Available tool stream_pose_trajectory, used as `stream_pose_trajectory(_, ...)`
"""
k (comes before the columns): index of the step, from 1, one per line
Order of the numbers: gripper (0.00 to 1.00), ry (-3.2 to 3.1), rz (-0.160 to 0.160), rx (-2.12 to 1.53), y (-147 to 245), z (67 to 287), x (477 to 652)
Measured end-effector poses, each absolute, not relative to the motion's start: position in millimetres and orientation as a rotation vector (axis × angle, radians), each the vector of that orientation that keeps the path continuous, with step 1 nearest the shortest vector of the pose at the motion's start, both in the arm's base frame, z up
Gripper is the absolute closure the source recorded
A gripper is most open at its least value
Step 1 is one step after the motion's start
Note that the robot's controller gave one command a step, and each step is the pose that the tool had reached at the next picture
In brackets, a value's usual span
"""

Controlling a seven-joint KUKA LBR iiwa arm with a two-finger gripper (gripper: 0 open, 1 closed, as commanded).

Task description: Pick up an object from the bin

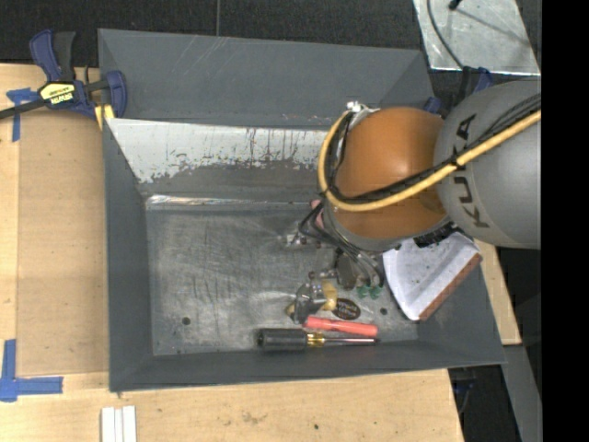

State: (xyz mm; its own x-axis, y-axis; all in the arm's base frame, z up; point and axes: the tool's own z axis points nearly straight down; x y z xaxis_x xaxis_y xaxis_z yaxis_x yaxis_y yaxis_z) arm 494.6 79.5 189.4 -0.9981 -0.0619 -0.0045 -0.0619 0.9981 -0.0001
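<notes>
Orange-covered arm is leaning into the bin, its gripper hanging near a black-handled tool. Whether it is gripping anything, I cannot tell.

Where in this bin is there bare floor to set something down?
Bare: the bin floor in its left half, bordered by the left, back and front walls. Crowded: the right front corner under the arm, with a black-handled tool, a red pen-like piece, small bits and a speckled white pad.
</notes>
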Motion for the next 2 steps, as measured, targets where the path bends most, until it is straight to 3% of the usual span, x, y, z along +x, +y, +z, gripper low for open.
stream_pose_trajectory(1, 0.00, 3.126, 0.002, -0.217, 50.5, 133.5, 499.7)
stream_pose_trajectory(2, 0.00, 3.131, -0.003, -0.277, 31.0, 97.1, 495.5)
